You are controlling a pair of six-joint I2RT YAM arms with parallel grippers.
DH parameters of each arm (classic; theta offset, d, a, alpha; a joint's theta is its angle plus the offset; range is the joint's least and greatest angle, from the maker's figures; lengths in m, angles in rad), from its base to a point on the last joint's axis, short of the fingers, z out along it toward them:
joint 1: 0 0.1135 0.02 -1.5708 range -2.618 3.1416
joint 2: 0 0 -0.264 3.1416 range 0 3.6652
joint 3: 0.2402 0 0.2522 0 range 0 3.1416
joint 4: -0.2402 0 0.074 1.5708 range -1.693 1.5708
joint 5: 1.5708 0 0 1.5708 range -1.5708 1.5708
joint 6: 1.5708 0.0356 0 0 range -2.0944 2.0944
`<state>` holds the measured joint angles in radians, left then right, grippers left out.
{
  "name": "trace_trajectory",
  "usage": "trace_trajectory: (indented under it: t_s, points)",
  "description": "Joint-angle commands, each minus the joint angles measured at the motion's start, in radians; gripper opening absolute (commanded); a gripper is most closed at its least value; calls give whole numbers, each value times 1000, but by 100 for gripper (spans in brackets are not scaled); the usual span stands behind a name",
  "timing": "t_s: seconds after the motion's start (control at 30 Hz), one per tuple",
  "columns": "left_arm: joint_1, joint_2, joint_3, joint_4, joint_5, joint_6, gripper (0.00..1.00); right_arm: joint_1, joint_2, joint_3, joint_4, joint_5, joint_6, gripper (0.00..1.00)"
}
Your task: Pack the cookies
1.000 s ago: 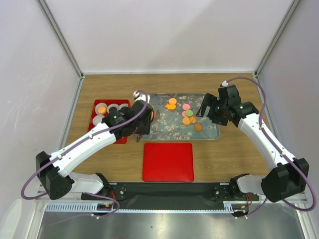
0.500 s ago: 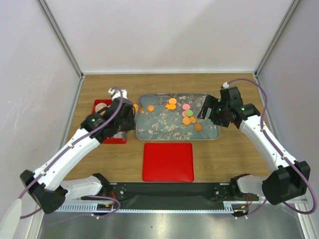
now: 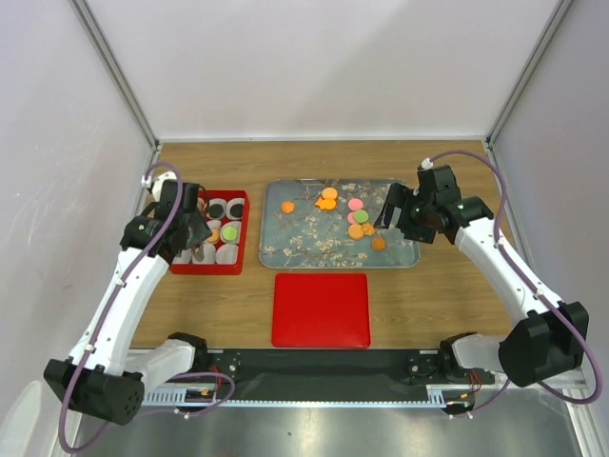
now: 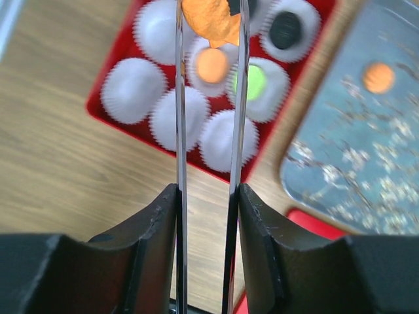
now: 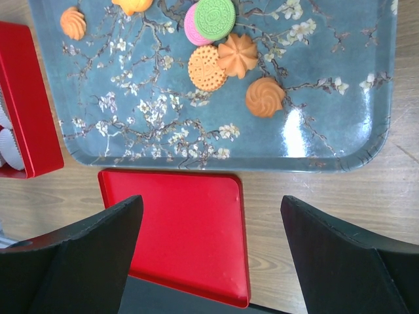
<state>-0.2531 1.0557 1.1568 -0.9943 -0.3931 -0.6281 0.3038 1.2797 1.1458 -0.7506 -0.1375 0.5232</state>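
Pinching an irregular orange cookie (image 4: 208,19) between its two thin fingers (image 4: 179,98), the left gripper (image 3: 184,211) is hanging over a red box (image 4: 103,115) filled with white paper cups (image 4: 131,90). In the cups just below the fingers, a round orange piece (image 4: 211,64), a green piece (image 4: 256,82) and a black piece (image 4: 286,29) are each sitting in a cup of their own, while several neighbouring cups are showing only white paper. The box is standing on the wooden table (image 4: 59,170), just beside a blue-grey flowered tray (image 5: 340,131). Across the table, the right gripper (image 5: 209,209) is holding its fingers spread wide with nothing between them, above the tray's right end. More loose cookies (image 5: 237,54) in orange, pink and green are lying clustered on the tray's far part.
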Motion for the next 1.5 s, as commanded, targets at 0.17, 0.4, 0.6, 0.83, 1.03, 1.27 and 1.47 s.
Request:
trace_trajectory:
  t_s: [0.17, 0.4, 0.6, 0.83, 1.03, 1.27, 1.47]
  points:
    - [140, 53, -22, 66, 29, 37, 43, 3, 35, 15, 34, -17, -18, 94]
    - [178, 122, -29, 80, 25, 50, 43, 1, 56, 15, 42, -20, -19, 94]
    - [190, 148, -52, 106, 20, 54, 43, 1, 66, 15, 46, -22, -20, 94]
    - [198, 185, -66, 131, 25, 74, 45, 3, 75, 14, 48, -17, -23, 94]
    - [202, 188, -60, 134, 22, 76, 53, 1, 82, 15, 48, -17, -26, 94]
    - [201, 182, -34, 131, 60, 82, 55, 1, 90, 31, 42, -16, -28, 94]
    - [152, 138, 35, 94, 89, 77, 55, 1, 73, 57, 14, -2, -26, 94]
